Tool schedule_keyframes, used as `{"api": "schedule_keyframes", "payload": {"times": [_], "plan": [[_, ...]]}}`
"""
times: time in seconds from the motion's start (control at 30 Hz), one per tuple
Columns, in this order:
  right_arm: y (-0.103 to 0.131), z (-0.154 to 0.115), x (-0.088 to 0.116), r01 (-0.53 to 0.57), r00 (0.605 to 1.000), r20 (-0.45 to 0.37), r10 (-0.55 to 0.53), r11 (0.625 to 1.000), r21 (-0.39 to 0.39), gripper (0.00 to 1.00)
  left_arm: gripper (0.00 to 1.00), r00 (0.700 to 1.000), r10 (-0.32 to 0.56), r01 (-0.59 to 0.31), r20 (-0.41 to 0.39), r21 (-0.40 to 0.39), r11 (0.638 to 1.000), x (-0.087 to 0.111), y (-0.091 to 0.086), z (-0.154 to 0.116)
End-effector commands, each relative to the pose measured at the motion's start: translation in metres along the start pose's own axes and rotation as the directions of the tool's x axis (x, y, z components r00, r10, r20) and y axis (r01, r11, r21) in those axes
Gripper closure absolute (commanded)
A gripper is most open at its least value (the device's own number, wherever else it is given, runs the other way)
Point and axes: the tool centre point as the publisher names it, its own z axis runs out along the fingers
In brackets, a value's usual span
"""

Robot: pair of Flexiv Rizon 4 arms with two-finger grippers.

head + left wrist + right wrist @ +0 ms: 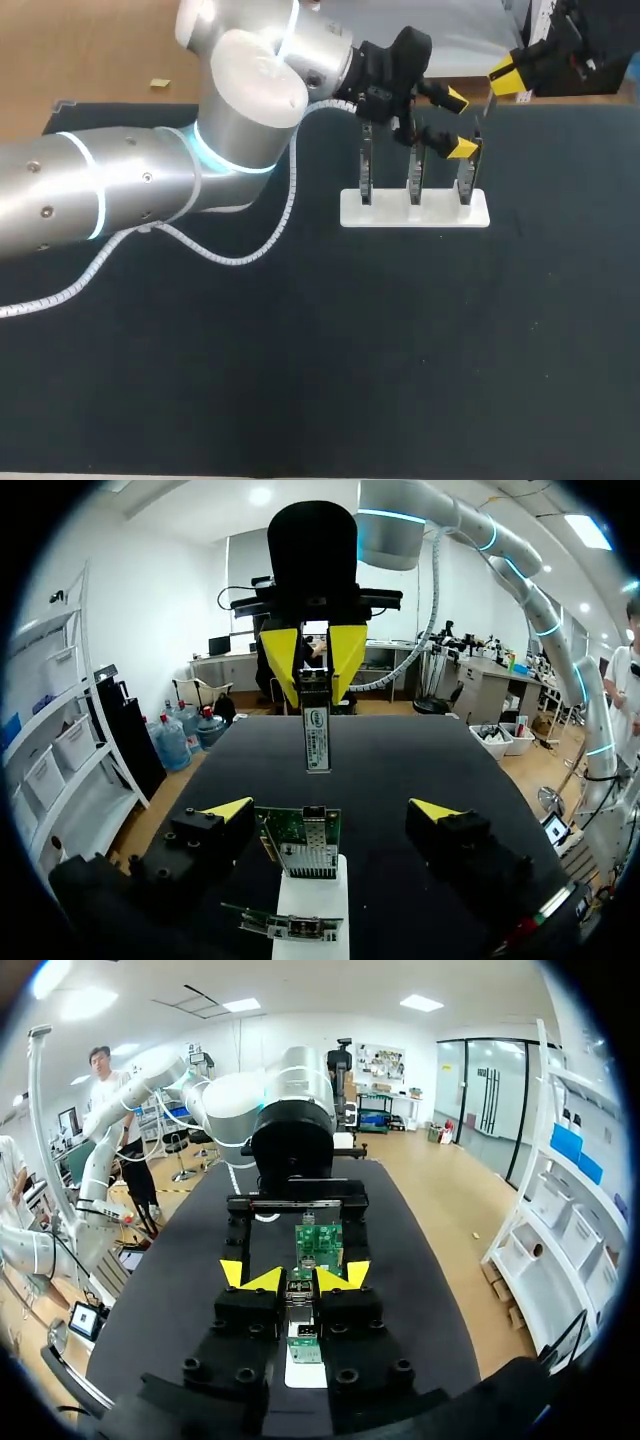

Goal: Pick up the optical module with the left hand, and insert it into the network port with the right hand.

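Note:
The optical module (317, 735), a slim silver bar with a label, hangs end-down from my right gripper (315, 665), whose yellow fingers are shut on its upper end. In the right wrist view the right gripper (297, 1278) pinches the module (300, 1295) and faces a green network card (318, 1245). My left gripper (332, 810) stands open, its tips to either side of that card (300, 840), touching nothing. From above, the left gripper (458, 123) sits over the white stand (415, 210) and the right gripper (510, 72) is behind it at the table's far edge.
The stand holds three upright cards in a row (365, 170), (414, 178), (466, 172). My left arm's white cable (230, 255) loops over the dark table to the left of the stand. The left arm's bulk covers the table's far left.

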Motion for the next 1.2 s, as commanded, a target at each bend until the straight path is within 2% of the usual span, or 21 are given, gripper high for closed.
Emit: {"api": "schedule_keyframes", "payload": {"times": [0.03, 0.27, 0.77, 1.2], "plan": [[0.002, 0.002, 0.000, 0.001, 1.000, 0.003, -0.001, 1.000, 0.002, 1.00, 0.00, 0.997, -0.005, 0.006, -0.076, 0.017, 1.000, 0.002, 0.005, 0.003], [0.002, 0.003, 0.000, 0.004, 1.000, 0.005, -0.004, 1.000, -0.004, 1.00, 0.00, 0.994, -0.027, 0.028, -0.102, 0.017, 0.999, 0.012, 0.003, 0.003], [0.000, 0.005, 0.001, -0.003, 1.000, 0.004, 0.003, 1.000, -0.003, 1.00, 0.00, 0.982, 0.023, -0.018, -0.187, 0.025, 1.000, 0.015, 0.002, 0.009], [-0.004, 0.004, 0.001, -0.004, 1.000, -0.002, 0.004, 1.000, -0.005, 1.00, 0.00, 0.978, 0.019, -0.016, -0.210, 0.019, 1.000, 0.018, 0.003, 0.010]]}}
